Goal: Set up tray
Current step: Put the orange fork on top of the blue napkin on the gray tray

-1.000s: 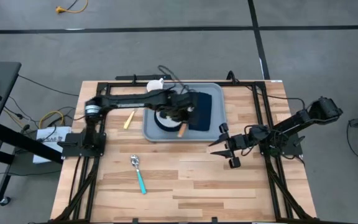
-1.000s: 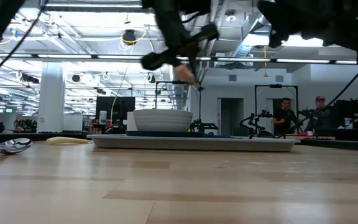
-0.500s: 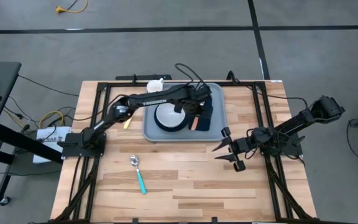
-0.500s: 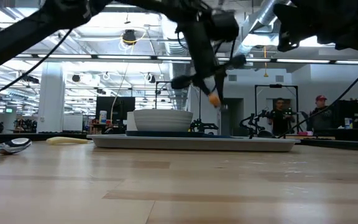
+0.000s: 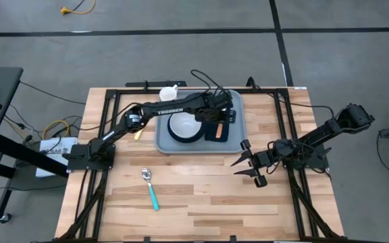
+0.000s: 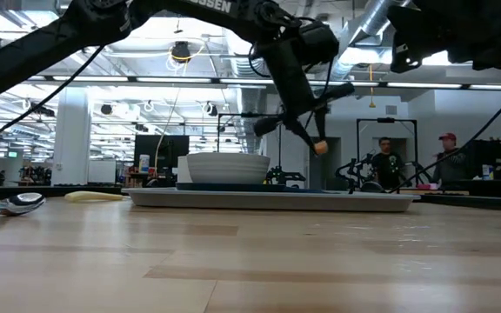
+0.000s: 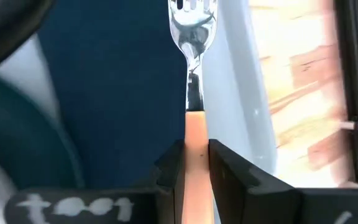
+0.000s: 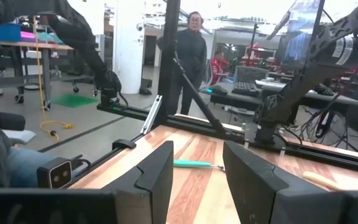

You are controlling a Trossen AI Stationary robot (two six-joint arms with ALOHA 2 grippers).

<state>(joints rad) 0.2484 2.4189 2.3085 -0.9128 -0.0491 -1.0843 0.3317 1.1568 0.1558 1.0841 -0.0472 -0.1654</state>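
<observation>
The grey-blue tray [image 5: 163,142] lies at the table's far middle. On it stand a teal plate with a white bowl [image 5: 184,126] and, to their right, a navy napkin [image 5: 225,132]. My left gripper [image 5: 219,120] hangs over the napkin [image 7: 117,81], shut on a fork [image 7: 193,28] that has an orange handle. The handle's end [image 6: 320,148] shows well above the tray [image 6: 268,199] in the low view. My right gripper [image 5: 248,165] waits open above the table's right side, and nothing lies between its fingers [image 8: 197,180]. My left gripper pinches the fork's orange handle [image 7: 195,138] between its two fingers, one on each side of it. The fingers slant down from the table's left. The metal head [image 7: 193,28] sticks out ahead of them. The fork is lifted clear, above the napkin beside the tray's right rim [image 7: 241,93].
A teal-handled spoon [image 5: 150,188] lies on the near left of the table. A yellow-handled utensil [image 5: 139,130] lies just left of the tray. A white cup [image 5: 169,92] stands at the far edge. Bare wood spreads across the near half. People stand in the room beyond.
My left gripper has carried the fork from over the plate toward the table's right edge and somewhat down, and now hangs over the napkin. The fork has stayed clear of the tray. My right gripper has moved slightly to the right and nearer.
</observation>
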